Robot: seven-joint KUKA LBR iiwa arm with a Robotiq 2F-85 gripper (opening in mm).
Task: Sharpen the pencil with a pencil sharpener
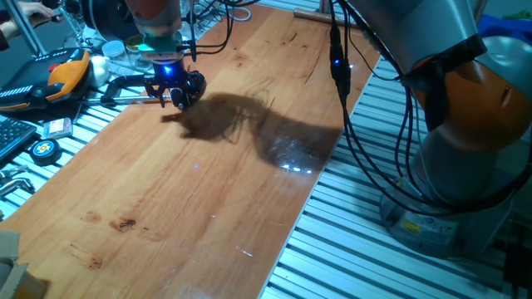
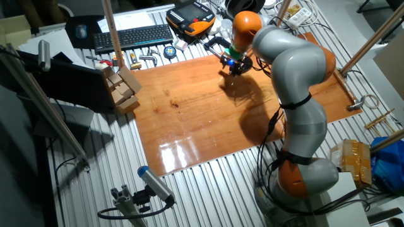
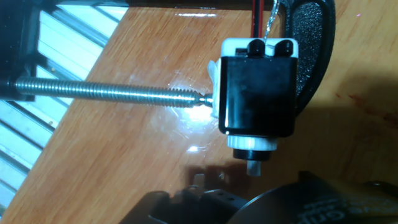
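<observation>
My gripper (image 1: 172, 96) hangs low over the far left part of the wooden board (image 1: 208, 191), right beside the pencil sharpener (image 1: 193, 86), a small black rounded body. Its black clamp arm (image 1: 125, 80) reaches left off the board. In the other fixed view the gripper (image 2: 233, 65) is at the board's far edge, with the clamp arm (image 2: 214, 44) behind it. The hand view shows a black block with a white cap (image 3: 258, 93), a threaded metal rod (image 3: 106, 92) meeting it from the left, and a black curved body (image 3: 313, 50) behind. I cannot make out the pencil or the jaws.
An orange-and-black tool (image 1: 62, 75), a keyboard (image 2: 129, 36), a tape measure (image 1: 43, 150) and loose tools lie left of the board. Cables (image 1: 349, 124) hang from the arm over the board's right edge. Wooden blocks (image 2: 121, 88) sit at the board's corner.
</observation>
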